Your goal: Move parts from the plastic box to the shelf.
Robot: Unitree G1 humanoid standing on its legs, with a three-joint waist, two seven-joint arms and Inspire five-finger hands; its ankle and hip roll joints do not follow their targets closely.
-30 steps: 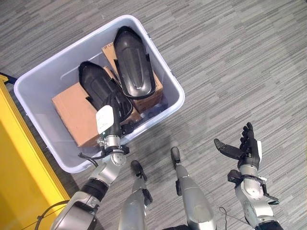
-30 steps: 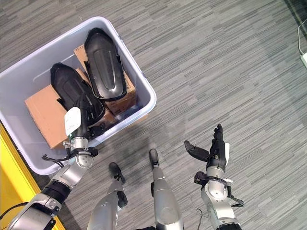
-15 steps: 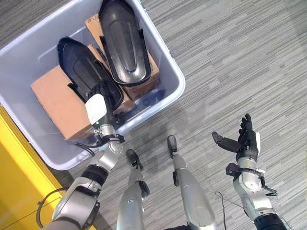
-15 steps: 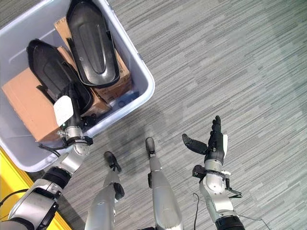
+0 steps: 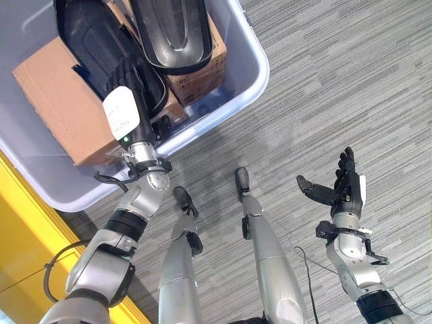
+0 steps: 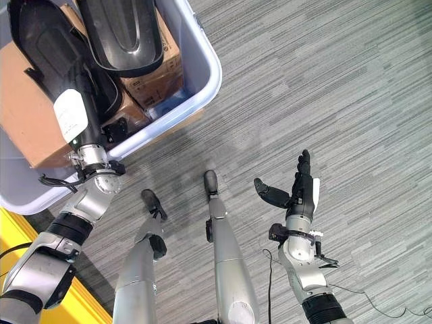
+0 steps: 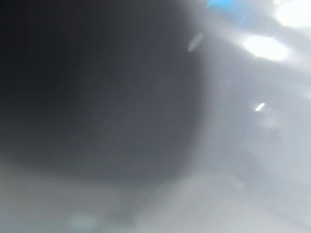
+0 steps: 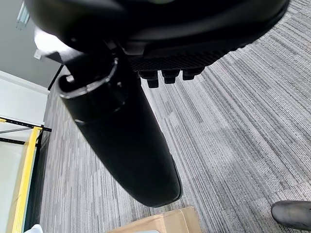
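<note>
A translucent plastic box (image 5: 253,47) sits on grey striped carpet (image 5: 351,81) at the upper left of the head cameras' view, with a yellow shelf frame (image 5: 27,250) running along its near left side. Inside the box, two long black moulded parts lie on top of brown cardboard cartons: one black part (image 5: 169,30) rests toward the box's right side over a smaller carton (image 5: 202,67), while the other black part (image 5: 94,50) lies to its left, partly over a larger carton (image 5: 57,111). The robot's left hand (image 5: 125,111), its back bearing a white cover, reaches over the near rim into the box and lies against the left-hand black part, where that part meets the larger carton. Its fingers point into the box and merge with the dark plastic, so whether they grip the part cannot be told; the left wrist camera offers no more than a dark blur against pale plastic, possibly the part's surface seen from very close. The right hand (image 5: 344,192) is raised above the carpet well away from the box at the lower right, palm facing inward, fingers straight and thumb spread wide, holding nothing. The right wrist camera shows that hand's thumb (image 8: 131,145) extended over the carpet, with the corner of another cardboard box (image 8: 160,223) beyond it.
</note>
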